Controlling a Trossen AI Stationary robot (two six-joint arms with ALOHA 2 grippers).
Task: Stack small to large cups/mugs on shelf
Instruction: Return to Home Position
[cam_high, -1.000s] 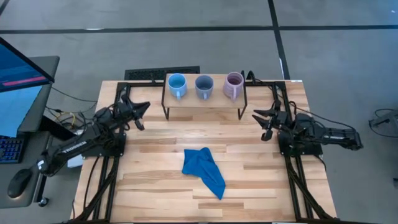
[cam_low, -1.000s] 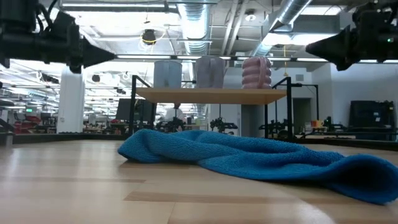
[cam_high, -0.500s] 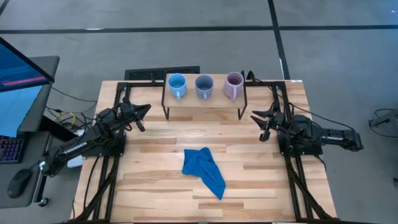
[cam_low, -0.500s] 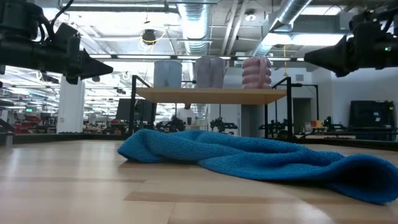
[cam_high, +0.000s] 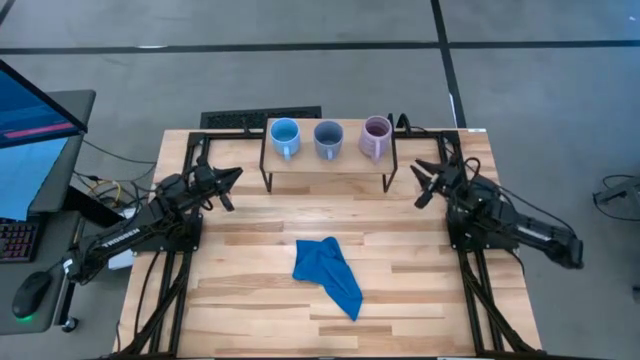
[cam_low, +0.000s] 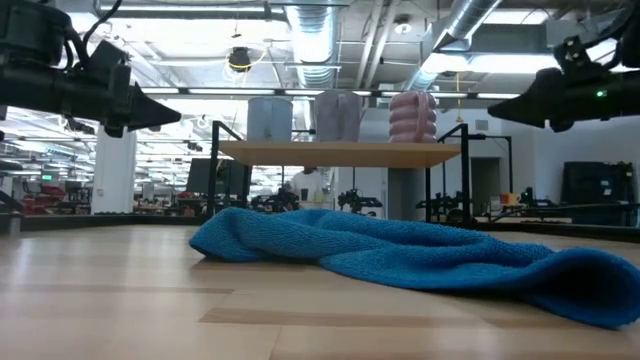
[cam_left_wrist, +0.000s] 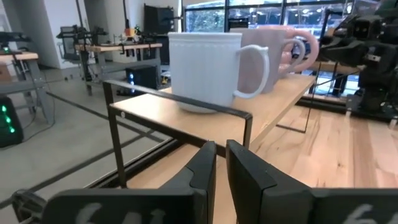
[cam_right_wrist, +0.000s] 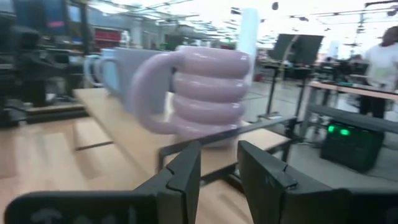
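Observation:
Three mugs stand upright in a row on the low wooden shelf (cam_high: 325, 172) at the table's far side: bright light blue (cam_high: 285, 137) on the left, grey-blue (cam_high: 328, 139) in the middle, pale purple (cam_high: 376, 137) on the right. My left gripper (cam_high: 230, 186) hovers shut and empty just left of the shelf's left end, facing the light blue mug (cam_left_wrist: 202, 71). My right gripper (cam_high: 420, 183) hovers open and empty just right of the shelf's right end, facing the purple mug (cam_right_wrist: 208, 93). Both grippers are above the tabletop, near shelf height (cam_low: 340, 153).
A crumpled blue cloth (cam_high: 328, 272) lies on the tabletop in front of the shelf, between the arms. Black frame rails run along the table's left and right sides. A person (cam_right_wrist: 379, 62) stands in the room beyond the table.
My right gripper has moved toward the table's far edge and a little down, turning toward the shelf's right end and the purple mug. My left gripper has dropped slightly. The mugs and cloth have not moved.

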